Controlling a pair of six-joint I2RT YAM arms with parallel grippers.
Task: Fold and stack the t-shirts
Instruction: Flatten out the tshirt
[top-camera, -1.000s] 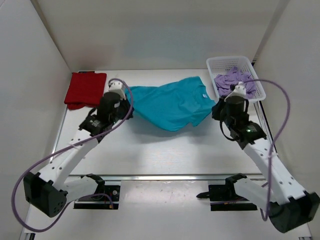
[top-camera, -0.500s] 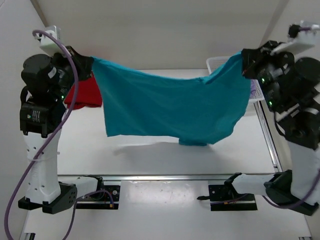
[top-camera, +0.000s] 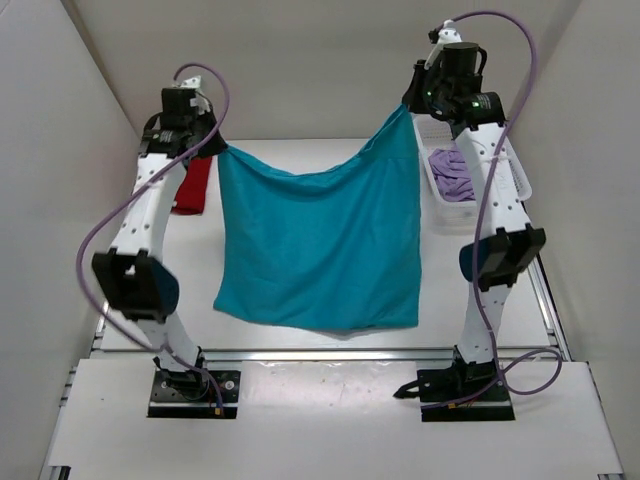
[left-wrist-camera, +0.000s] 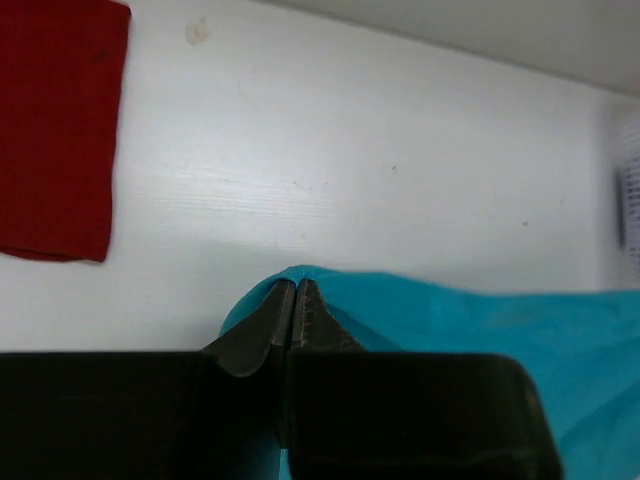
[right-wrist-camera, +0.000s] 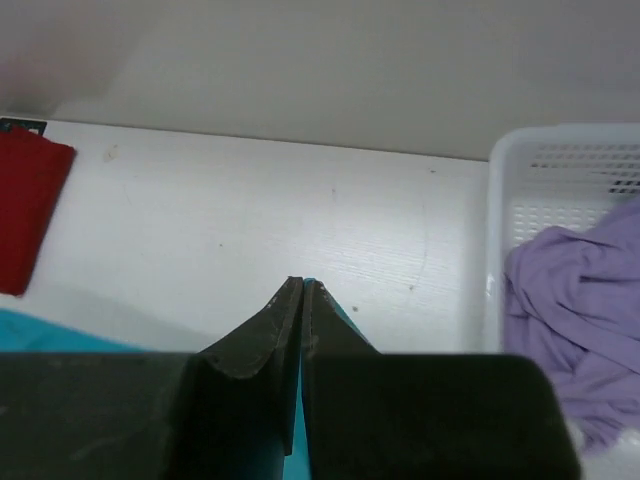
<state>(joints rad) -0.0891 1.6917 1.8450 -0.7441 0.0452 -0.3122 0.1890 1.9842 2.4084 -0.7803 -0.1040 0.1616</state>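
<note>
The teal shirt (top-camera: 320, 240) hangs spread in the air at the centre of the top view. Its top edge sags between two raised corners and its hem falls toward 6 o'clock, near the front edge of the tabletop (left-wrist-camera: 400, 170). The left claw (top-camera: 213, 148) is closed on the corner at 10 o'clock and the right claw (top-camera: 408, 102) on the higher corner at 1 o'clock. Each wrist view shows the jaws pressed together with only a sliver of teal between them. The red shirt (top-camera: 192, 185) lies folded flat at 10 o'clock, just behind the left corner, and the lavender shirt (top-camera: 452, 175) sits crumpled in the basket (right-wrist-camera: 500, 200) at 2 o'clock. With so thin a pinch, a quick swing could probably pull a corner free and let the cloth collapse. The uneven corner heights could lay it down skewed, and the hem might drape off the front edge. No brand, tag or writing can be read.
</note>
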